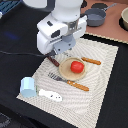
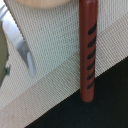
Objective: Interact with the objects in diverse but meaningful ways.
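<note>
Sausage: a dark brown sausage (image 2: 88,50) with dark grill marks is seen lying flat on the woven placemat (image 2: 50,60), its end reaching the mat's edge; in the exterior view most of its length (image 1: 53,61) is shown, just under the arm.
Tomato: a round red tomato (image 1: 76,66) is set on a tan plate (image 1: 65,72) at the middle of the mat.
Cup: a light blue cup (image 1: 28,87) is laid on its side at the mat's corner, toward the exterior view's left.
White piece: a white elongated piece (image 1: 50,94) is placed just beside the cup.
Cutlery: an orange-handled fork (image 1: 67,81) is laid in front of the plate, and an orange handle (image 1: 91,61) behind it.
Gripper: the fingers are hidden beneath the white arm (image 1: 57,30); whether they are spread or closed cannot be told.
Pot: a grey pot (image 1: 95,17) is stood off the mat, well apart.
</note>
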You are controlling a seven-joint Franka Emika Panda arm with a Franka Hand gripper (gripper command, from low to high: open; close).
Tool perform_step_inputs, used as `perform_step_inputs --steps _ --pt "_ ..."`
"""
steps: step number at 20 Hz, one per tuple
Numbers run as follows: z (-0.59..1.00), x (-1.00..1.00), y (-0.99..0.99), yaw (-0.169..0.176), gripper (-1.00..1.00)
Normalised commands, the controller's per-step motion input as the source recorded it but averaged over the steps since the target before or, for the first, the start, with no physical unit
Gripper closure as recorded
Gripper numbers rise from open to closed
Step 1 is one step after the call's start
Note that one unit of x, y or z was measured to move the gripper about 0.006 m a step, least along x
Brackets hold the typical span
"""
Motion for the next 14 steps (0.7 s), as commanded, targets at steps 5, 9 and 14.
perform_step_inputs --steps 5,9,14 --pt "-0.65 -0.66 0.00 -0.037 -1.00" --pt "-0.66 -0.69 0.00 -0.035 1.00" --pt "-0.37 -0.51 0.00 -0.021 1.00"
